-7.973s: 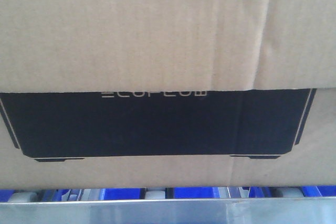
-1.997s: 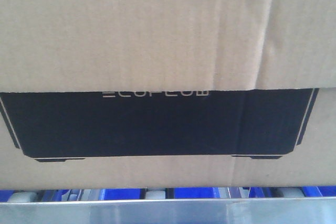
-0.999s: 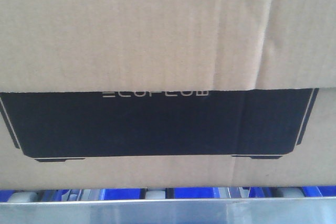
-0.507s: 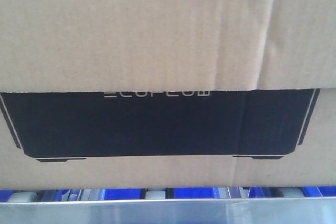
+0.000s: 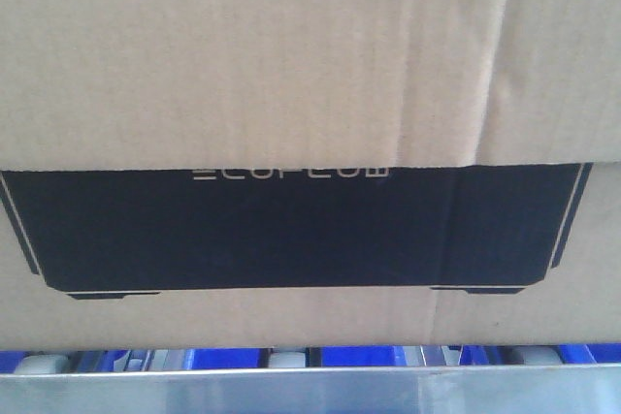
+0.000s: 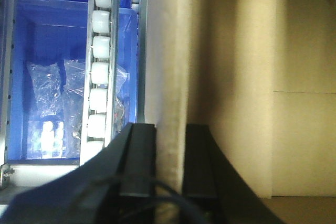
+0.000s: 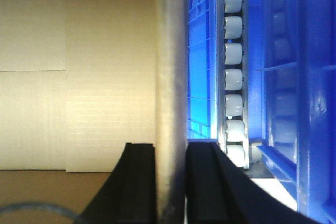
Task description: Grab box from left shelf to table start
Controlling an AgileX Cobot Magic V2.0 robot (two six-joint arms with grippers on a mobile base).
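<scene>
Box (image 5: pixel 291 65): brown cardboard with a black printed panel, sat on the shelf (image 5: pixel 310 390) above its metal rail and filled the front view. Left gripper (image 6: pixel 169 132): clamped on an upright box wall, one finger on each face, beside white rollers (image 6: pixel 100 61). Right gripper (image 7: pixel 171 148): clamped likewise on another box wall.

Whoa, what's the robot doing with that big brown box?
It is grabbing the box with both arms. The left pincer is clamped on one cardboard wall and the right pincer on another. The box sits over the left shelf, right above its rollers, not yet carried off.
</scene>
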